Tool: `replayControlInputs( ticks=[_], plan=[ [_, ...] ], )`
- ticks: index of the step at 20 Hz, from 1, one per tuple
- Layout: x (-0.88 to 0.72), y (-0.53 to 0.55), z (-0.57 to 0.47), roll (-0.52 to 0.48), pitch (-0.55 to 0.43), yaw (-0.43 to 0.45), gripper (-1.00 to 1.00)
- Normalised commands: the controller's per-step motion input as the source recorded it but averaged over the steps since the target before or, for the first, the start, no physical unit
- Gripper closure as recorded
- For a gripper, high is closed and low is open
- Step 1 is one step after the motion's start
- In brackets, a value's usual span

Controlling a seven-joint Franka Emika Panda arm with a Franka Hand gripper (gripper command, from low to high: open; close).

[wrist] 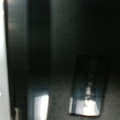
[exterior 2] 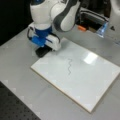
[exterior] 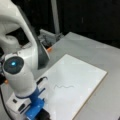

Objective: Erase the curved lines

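In a front view the gripper (exterior: 41, 113) sits at the bottom left of the frame, low over the near corner of the white board (exterior: 82, 75), with a black block (exterior: 45, 115) under its blue mount. The curve lines (exterior: 64, 86) lie unerased as a thin wavy stroke in the lower middle of the frame, near the gripper but apart from it. The board rests on a grey worktop (exterior: 100, 47).

In a front view the gripper (exterior 2: 43, 50) is at the upper left of the frame, the black block (exterior 2: 42, 52) touching down at the board's (exterior 2: 85, 82) upper left corner. The curve lines (exterior 2: 69, 66) run down the middle of the frame, right of the block. An orange object (exterior 2: 81, 28) lies at the top.

The wrist view is dark; whether the fingers are apart or together I cannot tell
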Motion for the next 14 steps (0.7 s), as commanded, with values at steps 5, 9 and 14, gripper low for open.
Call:
replayControlInputs(
  ticks=[5, 9, 14],
  plan=[
    [0.05, -0.11, -0.01, 0.057, -0.081, 0.011, 1.0],
    [0.06, -0.1, -0.04, 0.067, -0.082, 0.008, 1.0],
    [0.08, -0.07, -0.06, 0.069, -0.089, -0.006, 1.0]
  ],
)
